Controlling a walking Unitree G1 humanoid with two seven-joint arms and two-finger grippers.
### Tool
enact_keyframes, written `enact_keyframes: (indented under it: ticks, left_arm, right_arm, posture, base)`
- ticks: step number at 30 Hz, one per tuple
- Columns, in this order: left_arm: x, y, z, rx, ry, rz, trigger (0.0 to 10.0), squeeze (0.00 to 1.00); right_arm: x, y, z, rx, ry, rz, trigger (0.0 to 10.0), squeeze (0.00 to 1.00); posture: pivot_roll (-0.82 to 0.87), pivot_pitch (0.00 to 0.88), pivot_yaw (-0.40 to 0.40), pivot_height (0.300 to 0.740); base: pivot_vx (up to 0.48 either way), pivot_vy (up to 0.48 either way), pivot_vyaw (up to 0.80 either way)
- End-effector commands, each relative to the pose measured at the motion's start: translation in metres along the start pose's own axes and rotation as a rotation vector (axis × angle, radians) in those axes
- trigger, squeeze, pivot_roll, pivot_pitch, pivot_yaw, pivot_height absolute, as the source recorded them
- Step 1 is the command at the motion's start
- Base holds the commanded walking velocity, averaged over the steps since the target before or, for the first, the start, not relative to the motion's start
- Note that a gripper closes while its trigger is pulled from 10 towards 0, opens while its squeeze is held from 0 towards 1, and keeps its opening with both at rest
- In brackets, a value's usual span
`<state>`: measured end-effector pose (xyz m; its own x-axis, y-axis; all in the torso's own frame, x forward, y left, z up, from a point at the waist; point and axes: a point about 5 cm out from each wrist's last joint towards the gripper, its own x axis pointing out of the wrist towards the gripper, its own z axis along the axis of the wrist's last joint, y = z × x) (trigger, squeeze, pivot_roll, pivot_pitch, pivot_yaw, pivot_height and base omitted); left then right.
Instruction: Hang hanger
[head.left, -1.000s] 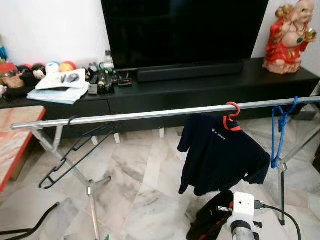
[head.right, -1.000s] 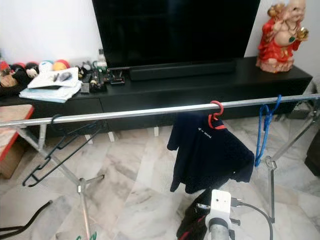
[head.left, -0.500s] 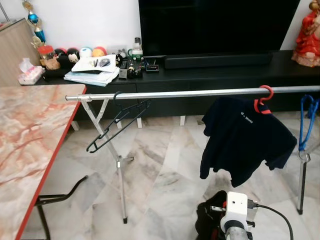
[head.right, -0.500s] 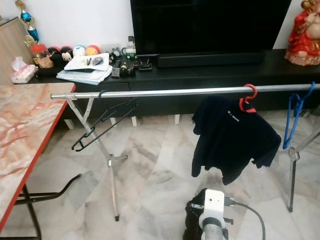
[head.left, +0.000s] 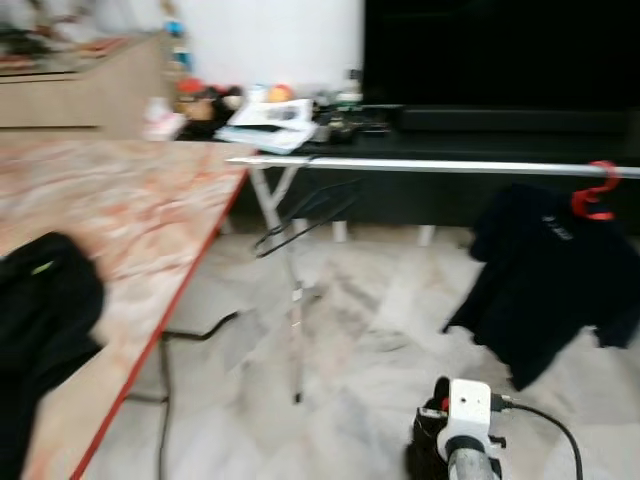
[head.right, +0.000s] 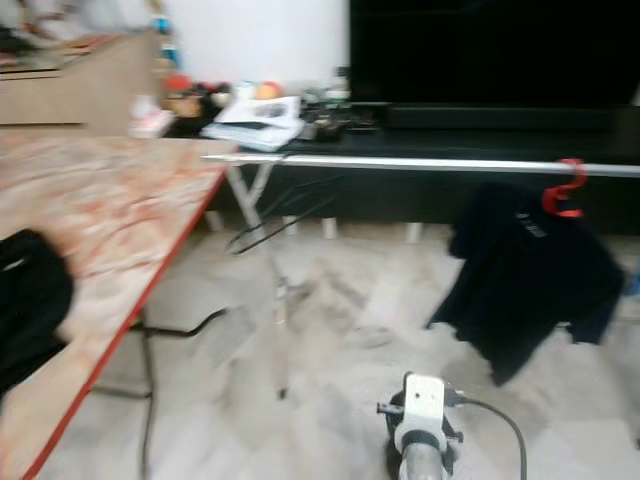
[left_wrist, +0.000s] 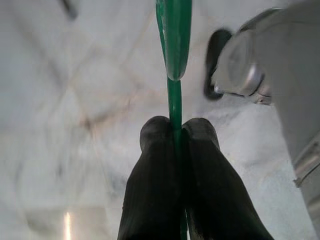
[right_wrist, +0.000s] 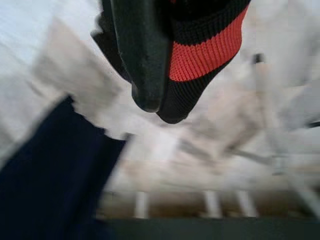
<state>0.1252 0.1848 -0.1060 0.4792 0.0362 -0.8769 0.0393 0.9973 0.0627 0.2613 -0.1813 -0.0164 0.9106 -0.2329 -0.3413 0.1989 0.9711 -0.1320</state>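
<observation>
The two head views were blurred by motion; edges of the rail (head.left: 420, 166), the table (head.left: 130, 215) and the things on the far cabinet (head.right: 480, 150) were soft and smeared. The light was even and rather bright, with no hard shadows on the floor (head.left: 370, 330). The TV (head.left: 500, 55) was a flat black area without detail. The dark shirt (head.right: 525, 275) on the rail lost its folds. In the left wrist view the black fingers (left_wrist: 155, 190) and the green hanger (left_wrist: 174, 65) were fairly sharp, the pale floor behind them out of focus. The right wrist view was strongly blurred and washed out in its bright parts.
</observation>
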Motion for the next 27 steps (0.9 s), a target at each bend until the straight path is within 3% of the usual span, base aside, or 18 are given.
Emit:
enact_keyframes:
  ticks: [1,3,21,27]
  left_arm:
    - [0.0,0.0032,0.0019,-0.004,-0.012,0.009,10.0,0.0]
    - [0.0,0.0034,0.0019,-0.004,-0.012,0.009,10.0,0.0]
    - [-0.0002,0.0029,0.0008,-0.008,-0.008,0.007,10.0,0.0]
    - [-0.0001,0.0031,0.0011,-0.008,-0.007,0.009,10.0,0.0]
  right_arm:
    - [-0.002,-0.0082,-0.0047,-0.001,0.008,-0.023,10.0,0.0]
    - [-0.0018,-0.0085,-0.005,0.005,0.014,-0.026,10.0,0.0]
    - [-0.0005,-0.0147,-0.0049,0.038,0.023,-0.062,10.0,0.0]
    - [-0.0004,-0.0134,-0.0034,0.028,0.012,-0.057,10.0,0.0]
  posture:
    - [0.08,0.052,0.061,0.74]
    - [0.08,0.052,0.061,0.74]
    - [0.08,0.053,0.055,0.74]
    - [0.08,0.054,0.054,0.74]
  base:
    - [-0.315,0.0,0.8]
    - [-0.311,0.0,0.8]
    - [-0.313,0.0,0.0]
    - [-0.314,0.0,-0.53]
